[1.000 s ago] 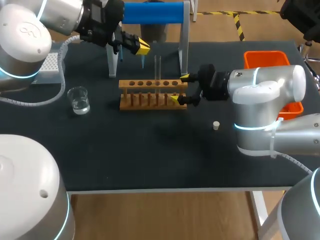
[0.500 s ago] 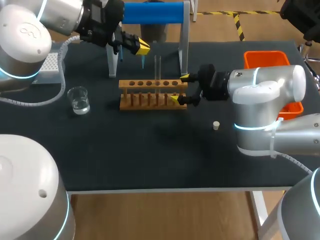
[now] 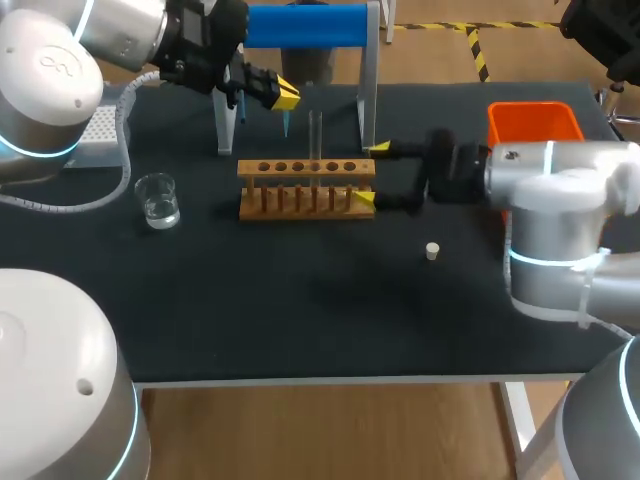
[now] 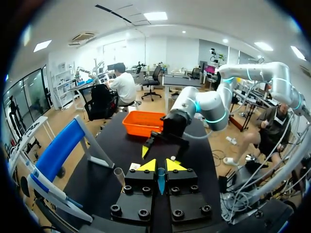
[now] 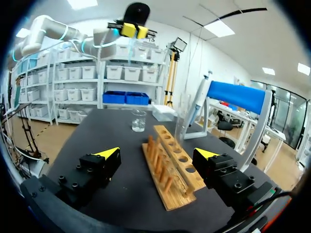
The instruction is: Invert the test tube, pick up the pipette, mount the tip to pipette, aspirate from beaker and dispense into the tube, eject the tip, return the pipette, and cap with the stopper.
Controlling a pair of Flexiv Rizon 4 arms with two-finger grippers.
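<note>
Okay, left end effector (image 3: 283, 96) is pinched narrow on the blue pipette tip (image 3: 287, 123), not yet on the pipette and pointing down. It hangs above the table (image 3: 300, 310), just behind the wooden tube rack (image 3: 300, 188). Test tube (image 3: 315, 135) stands upright in the rack. Right end effector (image 3: 371, 174) is wide, one finger either side of the rack's end, not clearly touching it. Beaker (image 3: 158, 200) with clear liquid sits off to the rack's left, and the stopper (image 3: 432, 251) lies loose near my right arm. I read this as part of the liquid-transfer work, but can't tell if the tip is loaded. Can't tell the next move either: it could be the right arm going to the pipette on the stand while the left holds the tip still, or the tip going across to the beaker or over the tube mouth.
</note>
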